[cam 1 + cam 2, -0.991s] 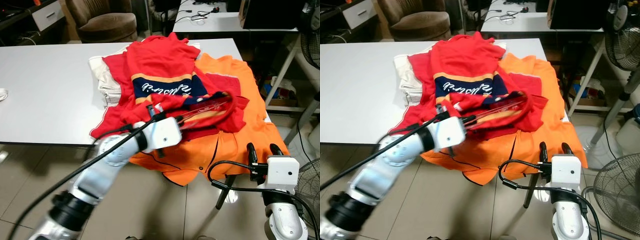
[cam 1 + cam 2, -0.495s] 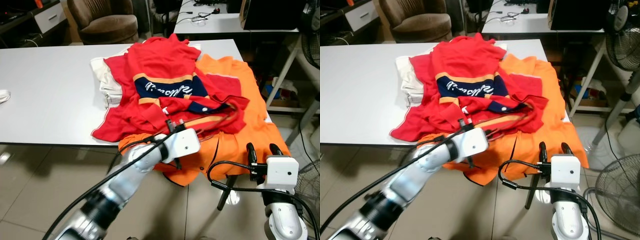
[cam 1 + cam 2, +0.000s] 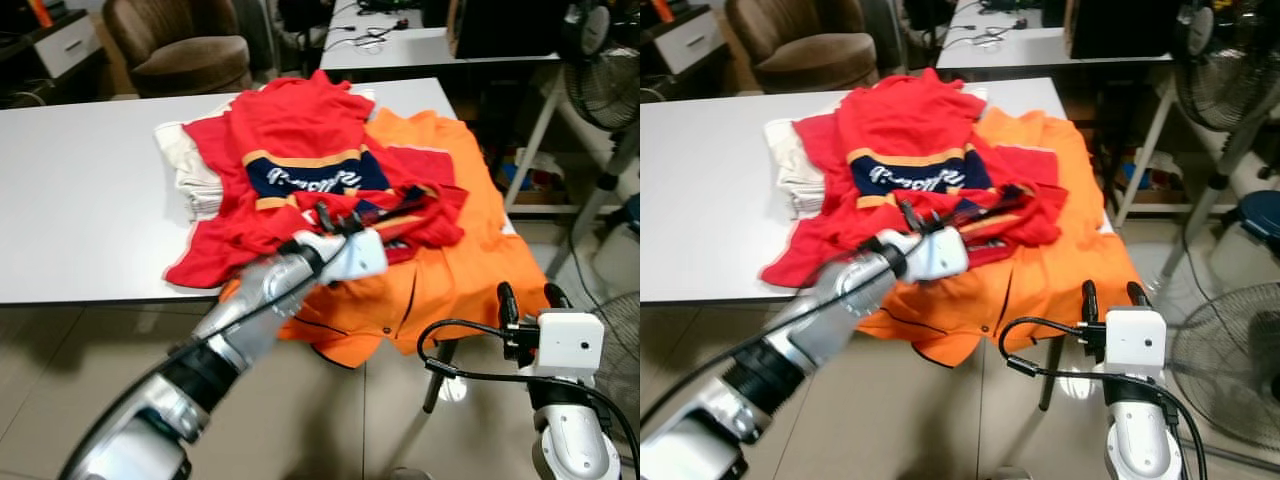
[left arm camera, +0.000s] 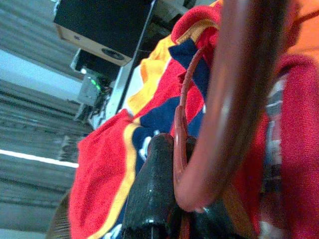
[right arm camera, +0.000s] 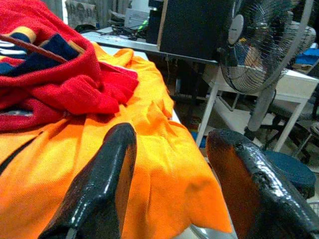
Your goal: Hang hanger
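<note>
Your left gripper [image 3: 345,222] has its fingers closed on the red hanger [image 4: 234,94], which lies inside the red shirt [image 3: 300,150] on the worktop [image 3: 80,200], its long axis running away toward your right. Your right gripper [image 3: 526,297] waits low beside the orange shirt [image 3: 470,270], fingers spread and empty, so the lift falls to the left arm.

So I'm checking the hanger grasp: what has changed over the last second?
The left gripper, shut on the red hanger, dipped toward the table edge, then came back up over the red jersey. The right gripper stayed open and low beside the orange shirt. The clothes pile kept its place.
</note>
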You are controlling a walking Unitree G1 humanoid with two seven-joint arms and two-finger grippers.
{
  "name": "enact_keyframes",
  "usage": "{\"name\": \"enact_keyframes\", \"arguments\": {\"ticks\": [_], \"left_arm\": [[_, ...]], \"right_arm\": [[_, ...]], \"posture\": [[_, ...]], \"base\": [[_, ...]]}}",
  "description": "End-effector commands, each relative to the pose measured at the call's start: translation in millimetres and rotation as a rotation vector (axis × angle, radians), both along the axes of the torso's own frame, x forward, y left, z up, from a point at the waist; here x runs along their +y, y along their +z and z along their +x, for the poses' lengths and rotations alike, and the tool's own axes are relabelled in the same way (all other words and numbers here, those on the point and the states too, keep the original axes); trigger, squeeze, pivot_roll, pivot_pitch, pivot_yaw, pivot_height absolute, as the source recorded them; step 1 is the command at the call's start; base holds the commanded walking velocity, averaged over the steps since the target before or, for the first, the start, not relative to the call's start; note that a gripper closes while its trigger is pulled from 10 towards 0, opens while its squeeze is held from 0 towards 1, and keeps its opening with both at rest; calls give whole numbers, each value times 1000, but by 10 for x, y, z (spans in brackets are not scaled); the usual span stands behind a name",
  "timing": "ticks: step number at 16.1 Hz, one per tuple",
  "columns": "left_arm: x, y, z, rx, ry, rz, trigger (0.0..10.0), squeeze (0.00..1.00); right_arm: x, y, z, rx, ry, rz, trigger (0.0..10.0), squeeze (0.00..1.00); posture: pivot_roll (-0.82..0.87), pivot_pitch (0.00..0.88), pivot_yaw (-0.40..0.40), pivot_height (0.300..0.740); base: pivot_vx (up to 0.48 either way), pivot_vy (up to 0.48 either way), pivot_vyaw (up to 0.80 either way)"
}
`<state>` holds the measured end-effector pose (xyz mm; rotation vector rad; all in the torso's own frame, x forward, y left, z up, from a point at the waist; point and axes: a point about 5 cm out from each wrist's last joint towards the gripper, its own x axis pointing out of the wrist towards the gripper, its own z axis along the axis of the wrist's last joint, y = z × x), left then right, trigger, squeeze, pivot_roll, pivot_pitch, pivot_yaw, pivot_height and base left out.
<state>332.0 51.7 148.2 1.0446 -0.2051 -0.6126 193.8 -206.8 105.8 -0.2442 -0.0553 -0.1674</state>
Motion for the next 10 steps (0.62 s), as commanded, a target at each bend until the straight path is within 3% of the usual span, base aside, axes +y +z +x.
{"name": "enact_keyframes", "arguments": {"ticks": [1, 3, 4, 5, 7, 8, 10], "left_arm": [[106, -114, 29, 30, 62, 26, 10000, 0], [-54, -233, -81, 112, -3, 3, 10000, 0], [-257, -336, -236, 245, -97, -77, 10000, 0], [-307, -346, -276, 274, -126, -100, 10000, 0], [-474, -399, -431, 432, -223, -207, 10000, 0], [-555, -361, -460, 444, -265, -265, 10000, 0], [-598, -317, -359, 407, -185, -370, 10000, 0]], "right_arm": [[22, 43, -7, -17, -3, -3, 10000, 0], [31, 37, -16, -13, -1, -2, 10000, 0], [34, 35, -19, -11, 0, -1, 10000, 0], [33, 36, -20, -11, 0, -1, 10000, 0], [32, 46, -37, -11, 0, -2, 10000, 0], [31, 51, -46, -11, 0, -2, 10000, 0], [38, 62, -51, -13, 2, -1, 10000, 0]], "posture": [[-312, 51, 109, 740], [-315, 53, 111, 740], [-319, 54, 113, 740], [-319, 54, 113, 740], [-328, 59, 113, 740], [-329, 60, 112, 740], [-332, 64, 112, 740]], "base": [[0, 0, 0], [0, 0, 0], [0, 0, 0], [0, 0, 0], [0, 0, 0], [0, 0, 0], [0, 0, 0]]}}
